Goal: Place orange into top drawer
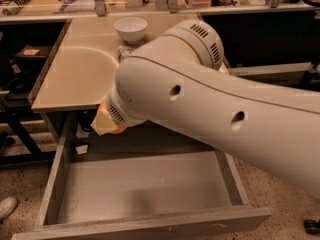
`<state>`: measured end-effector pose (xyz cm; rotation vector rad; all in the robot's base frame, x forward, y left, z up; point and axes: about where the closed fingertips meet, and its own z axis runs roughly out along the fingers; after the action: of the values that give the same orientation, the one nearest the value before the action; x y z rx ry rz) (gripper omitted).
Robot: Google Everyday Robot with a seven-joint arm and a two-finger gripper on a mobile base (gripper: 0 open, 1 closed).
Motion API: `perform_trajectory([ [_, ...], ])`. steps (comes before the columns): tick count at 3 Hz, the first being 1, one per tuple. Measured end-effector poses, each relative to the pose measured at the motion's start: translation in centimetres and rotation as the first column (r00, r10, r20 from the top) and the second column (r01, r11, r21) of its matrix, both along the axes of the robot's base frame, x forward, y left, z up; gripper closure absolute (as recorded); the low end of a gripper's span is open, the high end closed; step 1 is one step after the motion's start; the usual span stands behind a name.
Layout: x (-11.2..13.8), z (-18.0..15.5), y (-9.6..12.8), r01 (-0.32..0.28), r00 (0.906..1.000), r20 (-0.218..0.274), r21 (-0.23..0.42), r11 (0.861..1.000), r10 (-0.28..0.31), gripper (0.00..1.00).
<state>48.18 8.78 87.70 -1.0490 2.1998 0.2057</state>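
Gripper [107,124] low at 9 o'clock of centre, just below the bench [75,79] front edge, largely masked by the arm [210,119]. Jaws clamped on orange [117,130]; only slivers of fruit visible beside a yellowish pad. Held over the back end of the drawer [150,189], clear of its bottom. Drawer standing open toward 6 o'clock. White bowl [131,29] on bench at 12 o'clock. Shoe [6,206] at 8 o'clock, frame edge.

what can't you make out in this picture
Camera view:
- gripper, at the counter edge over the top drawer: mostly hidden by the arm.
- orange: only a sliver shows beneath the arm; grip unclear.
- small object near the white bowl: covered by the arm.
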Motion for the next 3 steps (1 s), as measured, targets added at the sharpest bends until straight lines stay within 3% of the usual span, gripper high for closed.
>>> perform_trajectory([
  [2, -1.8, -6.2, -0.6, 0.054, 0.9918, -0.119, 0.061, 0.997, -0.047, 1.00],
  [3, -2.4, -9.4, -0.1, 0.064, 0.9792, -0.198, 0.087, 0.994, -0.045, 1.00],
])
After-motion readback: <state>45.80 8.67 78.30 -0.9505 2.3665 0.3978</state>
